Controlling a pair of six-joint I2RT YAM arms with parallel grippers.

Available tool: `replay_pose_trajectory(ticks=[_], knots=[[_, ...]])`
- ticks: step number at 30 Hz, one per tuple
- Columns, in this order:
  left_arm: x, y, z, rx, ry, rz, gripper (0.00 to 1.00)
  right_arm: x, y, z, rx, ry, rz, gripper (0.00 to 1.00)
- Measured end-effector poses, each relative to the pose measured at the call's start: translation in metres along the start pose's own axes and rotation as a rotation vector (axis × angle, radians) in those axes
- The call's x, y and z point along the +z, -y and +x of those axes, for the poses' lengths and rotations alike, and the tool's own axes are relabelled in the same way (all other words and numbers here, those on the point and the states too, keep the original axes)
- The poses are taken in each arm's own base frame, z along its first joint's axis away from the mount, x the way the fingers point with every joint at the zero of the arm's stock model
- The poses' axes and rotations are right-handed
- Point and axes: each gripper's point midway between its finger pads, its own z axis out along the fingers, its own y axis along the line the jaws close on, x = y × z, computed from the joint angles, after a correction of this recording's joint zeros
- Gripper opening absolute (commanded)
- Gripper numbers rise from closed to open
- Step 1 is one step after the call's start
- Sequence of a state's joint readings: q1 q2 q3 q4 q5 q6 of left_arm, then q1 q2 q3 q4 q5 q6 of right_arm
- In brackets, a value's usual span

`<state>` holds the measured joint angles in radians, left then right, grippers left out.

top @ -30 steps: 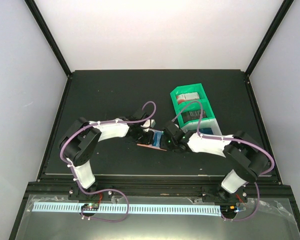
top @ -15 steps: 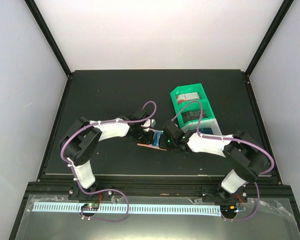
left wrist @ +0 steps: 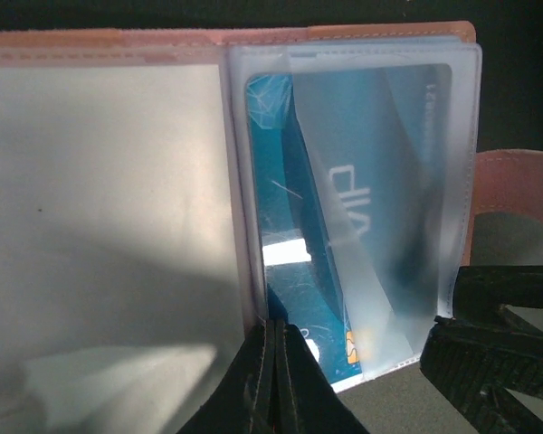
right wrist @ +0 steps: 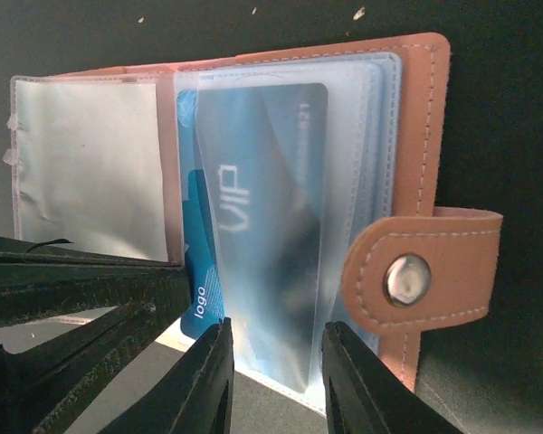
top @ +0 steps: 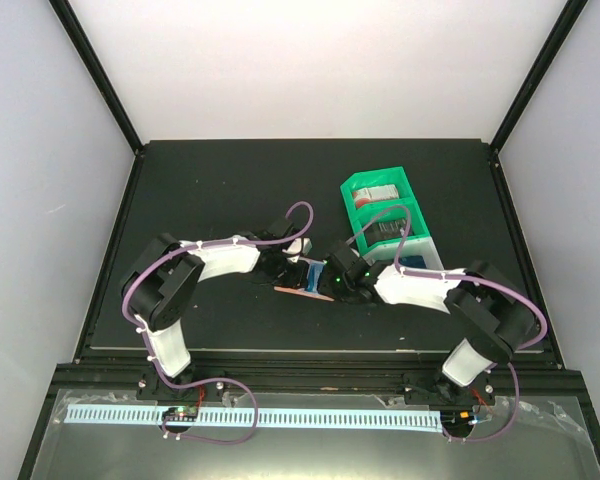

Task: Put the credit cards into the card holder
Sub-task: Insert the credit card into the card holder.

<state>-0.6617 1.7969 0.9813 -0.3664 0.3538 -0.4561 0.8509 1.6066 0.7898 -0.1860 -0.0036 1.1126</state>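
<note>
the card holder lies open between both arms. the left gripper is shut tight at a clear page, i think to hold it flat. the right gripper stands half open around the blue card in its pocket; i cannot tell if it squeezes it.

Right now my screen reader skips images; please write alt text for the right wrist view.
A salmon card holder lies open on a dark table, a blue card marked VIP partly inside its clear sleeve. Fingers of the right pincer flank the sleeve's near end; a snap tab sticks out right.
</note>
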Motion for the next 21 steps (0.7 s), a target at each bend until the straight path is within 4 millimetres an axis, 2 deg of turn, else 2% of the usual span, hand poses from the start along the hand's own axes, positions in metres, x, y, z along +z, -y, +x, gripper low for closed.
replay_pose_trajectory(ticks=[9,21], knots=[[0.0012,-0.0002,-0.0009,-0.002,-0.006,-0.004,0.02,0.0067,-0.0018,0.0028,0.029,-0.024,-0.037,0.3],[0.0011,-0.0004,-0.0012,-0.003,-0.004,-0.004,0.02,0.0057,-0.0048,0.0019,0.071,-0.019,-0.158,0.3]])
